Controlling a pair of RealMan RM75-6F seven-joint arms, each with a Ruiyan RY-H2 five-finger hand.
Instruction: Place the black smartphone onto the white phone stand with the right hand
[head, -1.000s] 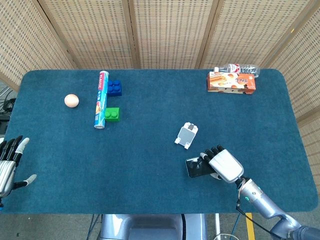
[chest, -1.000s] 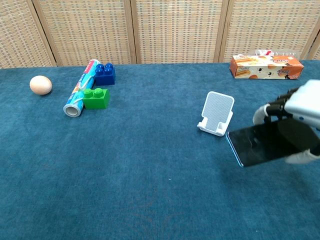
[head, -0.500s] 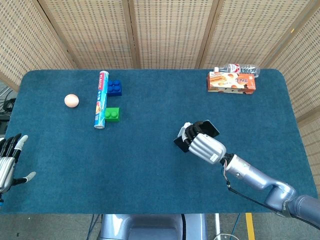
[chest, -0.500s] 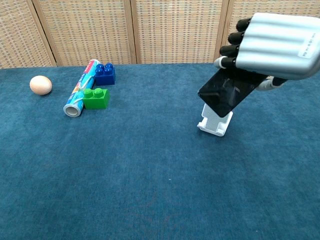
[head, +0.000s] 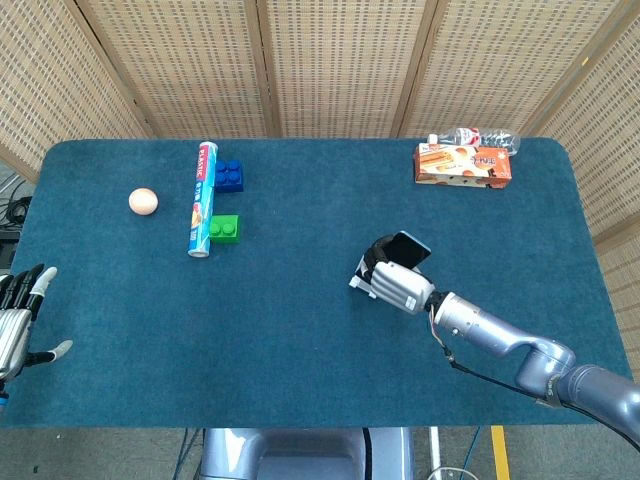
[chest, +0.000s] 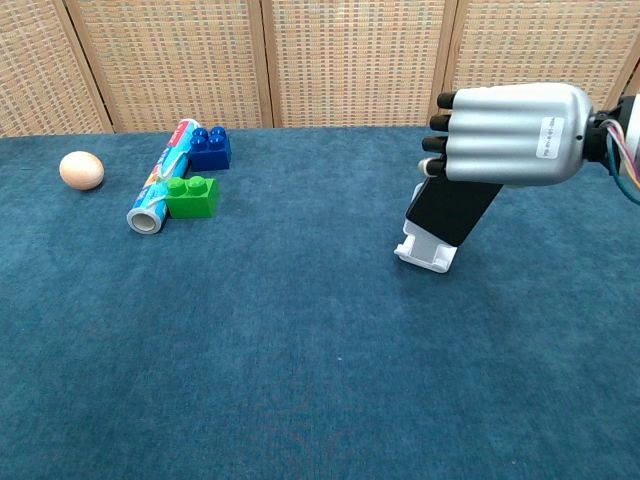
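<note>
My right hand (chest: 505, 135) (head: 398, 284) grips the black smartphone (chest: 452, 212) (head: 408, 247) by its upper part. The phone stands nearly upright, its lower end still above the ledge of the white phone stand (chest: 424, 253) (head: 362, 279) at the table's middle right. Only the stand's foot shows below the phone in the chest view; the hand covers most of it in the head view. My left hand (head: 20, 322) hangs open off the table's left edge, holding nothing.
A foil roll (chest: 163, 189), a blue brick (chest: 209, 148) and a green brick (chest: 192, 196) lie at the back left, with an egg (chest: 81, 170) further left. An orange box (head: 463, 165) and a plastic bottle (head: 470, 137) sit at the back right.
My right hand carried the phone from near the front right edge up over the stand, then turned it upright and lowered it toward the stand. The left hand stayed put.
</note>
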